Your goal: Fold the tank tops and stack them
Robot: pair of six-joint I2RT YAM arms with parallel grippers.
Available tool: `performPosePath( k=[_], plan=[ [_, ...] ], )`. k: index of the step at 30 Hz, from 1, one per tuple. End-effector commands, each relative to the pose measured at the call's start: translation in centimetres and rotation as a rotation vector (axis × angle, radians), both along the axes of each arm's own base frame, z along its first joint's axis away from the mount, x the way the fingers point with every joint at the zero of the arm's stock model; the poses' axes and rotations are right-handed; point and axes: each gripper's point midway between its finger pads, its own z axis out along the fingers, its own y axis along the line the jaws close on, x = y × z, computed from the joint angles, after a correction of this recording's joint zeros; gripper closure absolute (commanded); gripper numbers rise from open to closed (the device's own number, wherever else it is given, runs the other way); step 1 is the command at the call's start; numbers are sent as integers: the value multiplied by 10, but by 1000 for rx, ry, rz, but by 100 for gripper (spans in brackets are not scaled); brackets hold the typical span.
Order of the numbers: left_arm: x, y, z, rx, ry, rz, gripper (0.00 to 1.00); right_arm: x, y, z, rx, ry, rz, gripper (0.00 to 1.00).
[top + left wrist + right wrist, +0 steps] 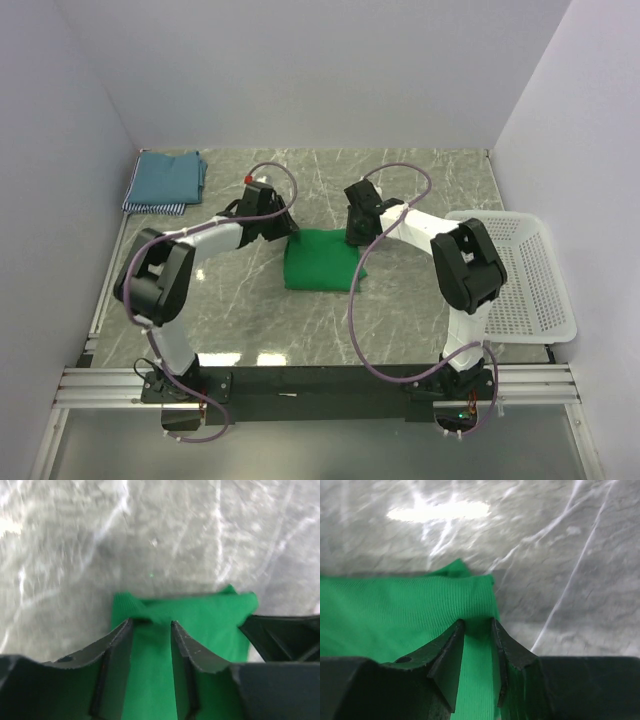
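Observation:
The bright green tank top (320,264) lies folded into a small rectangle at the table's middle. My left gripper (286,233) is at its far left corner and my right gripper (357,236) at its far right corner. In the left wrist view the left gripper (150,623) is closing, still part open, on a ridge of the green top's (200,611) far edge. In the right wrist view the right gripper (477,622) is part open at the green top's (395,611) far corner. The teal-blue tank top (167,177) lies folded at the back left on the striped tank top (153,207), of which only an edge shows.
A white mesh basket (530,285) stands at the right edge of the table. White walls close the table at the back and both sides. The other arm's dark finger (285,637) shows at the right of the left wrist view.

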Motion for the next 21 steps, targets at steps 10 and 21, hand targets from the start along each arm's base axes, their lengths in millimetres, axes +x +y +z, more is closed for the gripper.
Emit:
performPosePath(
  k=[10, 21],
  plan=[
    [24, 25, -54, 217, 96, 90, 68, 27, -1, -4, 62, 11, -47, 66],
    [26, 23, 23, 126, -67, 82, 38, 30, -11, 61, 91, -120, -48, 63]
  ],
)
